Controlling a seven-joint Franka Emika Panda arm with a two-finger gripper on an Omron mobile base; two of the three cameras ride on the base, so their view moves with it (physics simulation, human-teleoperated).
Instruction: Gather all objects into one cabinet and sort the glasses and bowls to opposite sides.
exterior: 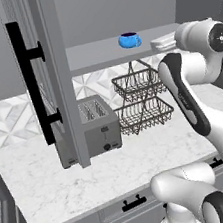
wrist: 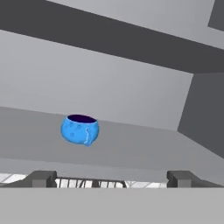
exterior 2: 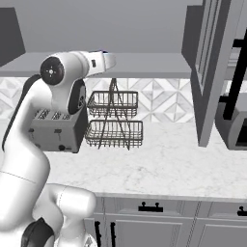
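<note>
- Drawer fronts (exterior: 128,206) in flat grey with small black handles run along the near edge, below the tabletop.
- White marble-patterned tabletop (exterior: 113,174) with faint grey veins spreads behind them, smooth and flat.
- Boxy silver toaster (exterior: 94,126) with four slots on top and two dark knobs on its front stands on the tabletop, partly behind the open cabinet door (exterior: 58,81); that door is grey, panelled, with a long black bar handle (exterior: 31,82).
- Two-tier wire basket (exterior: 141,99) of thin dark metal stands just beside the toaster, against tiles with a geometric diamond pattern.
- Tool (wrist: 111,178): its two dark square tips stand spread wide apart, pinching nothing, level with the front edge of the shelf (wrist: 131,148).
- Plain light grey shelf, matte and flat, sits above the basket.
- Blue cup (wrist: 79,129), small, squat, glossy, round-bellied with a dark inside and a little handle, stands upright on that shelf, beyond the tool and apart from it.
- No writing or brand is readable anywhere.
</note>
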